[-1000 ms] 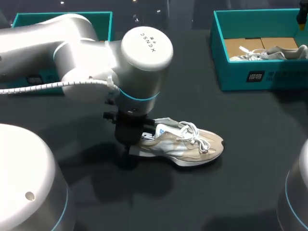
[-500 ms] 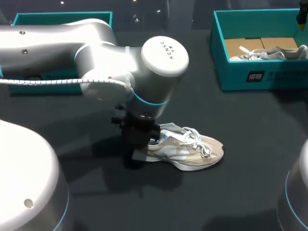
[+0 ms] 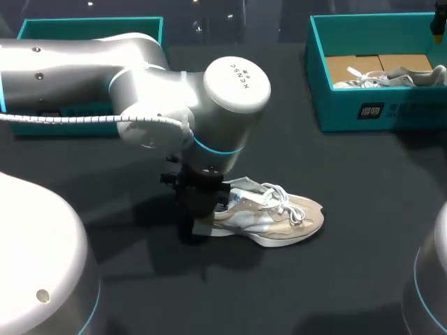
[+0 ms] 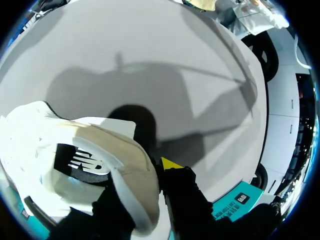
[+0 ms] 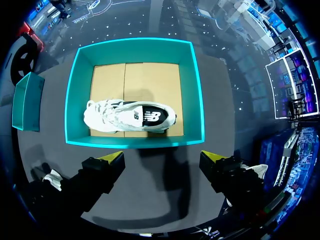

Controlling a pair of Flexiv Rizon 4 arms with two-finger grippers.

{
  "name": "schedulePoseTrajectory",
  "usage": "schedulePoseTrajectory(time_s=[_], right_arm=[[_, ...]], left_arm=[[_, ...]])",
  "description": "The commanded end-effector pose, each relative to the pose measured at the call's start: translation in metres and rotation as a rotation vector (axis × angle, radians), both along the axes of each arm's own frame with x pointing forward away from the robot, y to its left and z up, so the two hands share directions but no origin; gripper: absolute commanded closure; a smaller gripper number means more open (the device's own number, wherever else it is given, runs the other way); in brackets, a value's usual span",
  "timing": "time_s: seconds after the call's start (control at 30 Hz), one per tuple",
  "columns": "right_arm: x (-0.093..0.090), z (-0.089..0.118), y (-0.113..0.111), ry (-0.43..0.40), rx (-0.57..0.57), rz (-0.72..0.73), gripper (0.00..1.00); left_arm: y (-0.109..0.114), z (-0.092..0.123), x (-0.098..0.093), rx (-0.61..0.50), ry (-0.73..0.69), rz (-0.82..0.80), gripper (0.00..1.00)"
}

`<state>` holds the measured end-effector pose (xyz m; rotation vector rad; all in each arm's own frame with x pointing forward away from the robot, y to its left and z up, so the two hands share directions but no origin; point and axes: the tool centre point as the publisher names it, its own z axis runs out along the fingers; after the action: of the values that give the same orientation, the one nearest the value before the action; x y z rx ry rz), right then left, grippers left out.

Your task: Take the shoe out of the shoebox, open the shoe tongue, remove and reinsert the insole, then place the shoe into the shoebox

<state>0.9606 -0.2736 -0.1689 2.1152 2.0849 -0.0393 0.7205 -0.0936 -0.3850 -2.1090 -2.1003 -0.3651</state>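
Heel grip is the story right now: the beige-and-white laced sneaker (image 3: 279, 216) is lying upright on its sole on the matte black table (image 3: 349, 272), and its padded heel collar is pinched between the fingers of the left gripper (image 4: 147, 187). One finger seems to be tucked inside the opening and the yellow-tipped one pressed against the outside, so the heel looks firmly clamped. Just ahead of the inner finger, the black insole (image 4: 80, 162) can be seen seated in the sneaker. The toe is pointed away from the fingers, and the laces are looped loosely over the tongue. The sneaker is well apart from the teal cardboard shoebox (image 3: 377, 112), so the take-out step is judged done and the tongue-opening step appears to be in hand, with the heel being steadied for it. The right gripper (image 5: 162, 160) is held above the shoebox with its fingers spread wide and nothing between them. Ahead of those fingers, a second white sneaker (image 5: 130, 116) is lying on the box's brown floor. For the next move, that free gripper would probably have to be brought across to the laces and the tongue drawn up and forward while the heel clamp is kept firm. A teal lid-like tray (image 3: 91, 22) is set at the table's far side, and the dark surface around the sneaker looks flat and even, with ample working room.
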Motion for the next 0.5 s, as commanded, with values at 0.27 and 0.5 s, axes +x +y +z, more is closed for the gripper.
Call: schedulePoseTrajectory(time_s=[0.27, 0.5], right_arm=[[0.0, 0.0, 0.0, 0.001, -0.001, -0.002, 0.0], [0.0, 0.0, 0.0, 0.001, -0.001, -0.002, 0.0]], left_arm=[[0.008, 0.032, -0.002, -0.124, -0.048, 0.036, 0.0], [0.026, 0.09, -0.003, -0.292, 0.087, 0.187, 0.0]])
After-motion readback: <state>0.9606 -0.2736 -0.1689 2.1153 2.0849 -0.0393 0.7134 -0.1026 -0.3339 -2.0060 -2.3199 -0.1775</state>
